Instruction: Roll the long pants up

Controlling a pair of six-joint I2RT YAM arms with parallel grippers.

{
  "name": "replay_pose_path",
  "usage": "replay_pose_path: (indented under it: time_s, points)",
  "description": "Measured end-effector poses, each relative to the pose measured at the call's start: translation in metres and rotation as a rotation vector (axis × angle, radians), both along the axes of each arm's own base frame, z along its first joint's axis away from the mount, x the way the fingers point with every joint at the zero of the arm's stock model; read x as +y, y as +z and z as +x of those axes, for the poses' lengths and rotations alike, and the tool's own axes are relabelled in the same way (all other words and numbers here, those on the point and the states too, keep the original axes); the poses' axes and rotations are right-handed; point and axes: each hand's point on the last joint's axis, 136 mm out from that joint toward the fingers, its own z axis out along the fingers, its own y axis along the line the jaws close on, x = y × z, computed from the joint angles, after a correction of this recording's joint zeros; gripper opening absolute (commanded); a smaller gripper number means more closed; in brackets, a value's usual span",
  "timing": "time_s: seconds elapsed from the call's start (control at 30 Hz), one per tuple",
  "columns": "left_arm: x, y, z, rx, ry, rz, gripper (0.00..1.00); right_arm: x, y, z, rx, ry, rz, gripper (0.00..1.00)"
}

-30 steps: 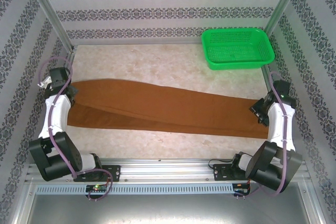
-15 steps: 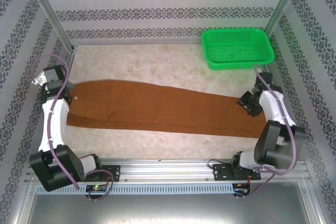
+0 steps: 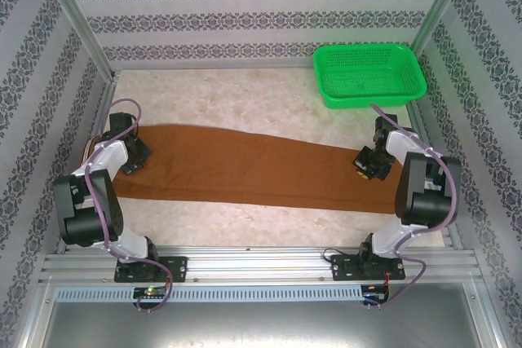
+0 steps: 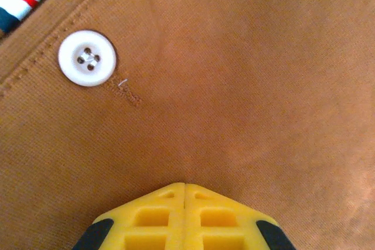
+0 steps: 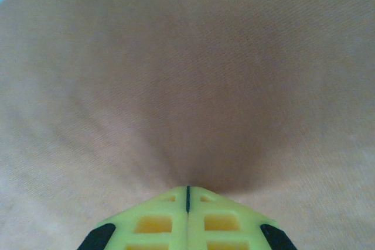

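Roughly flat: long pants (image 3: pixel 245 167) lie stretched across the marbled worktop (image 3: pixel 245 95), waistband to the left, leg ends to the right. Left claw (image 3: pixel 134 156) on the waistband end, closed, yellow tips together against the cloth near a white button (image 4: pixel 87 58). Right claw (image 3: pixel 367 167) on the leg end, closed too, soft shading converging at its tips. Green basket (image 3: pixel 371 75) at the far right corner, apart from the cloth.

The long pants (image 3: pixel 253 167) lie across the table (image 3: pixel 245 95), basket (image 3: pixel 371 102) behind their right end.
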Motion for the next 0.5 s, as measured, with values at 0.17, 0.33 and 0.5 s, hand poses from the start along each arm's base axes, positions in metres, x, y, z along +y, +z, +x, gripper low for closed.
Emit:
replay_pose_path:
  time_s: [0.17, 0.33, 0.5]
  points:
    - [-0.008, -0.021, -0.016, 0.029, 0.001, -0.029, 0.0, -0.006, -0.003, 0.017, 0.046, 0.003, 0.006, 0.0]
    - [-0.02, -0.034, -0.035, 0.036, 0.001, -0.074, 0.0, -0.023, -0.001, 0.031, 0.075, -0.024, -0.008, 0.0]
    - [-0.031, -0.034, -0.037, -0.01, -0.015, -0.114, 0.0, -0.061, 0.004, 0.043, 0.07, -0.075, -0.065, 0.0]
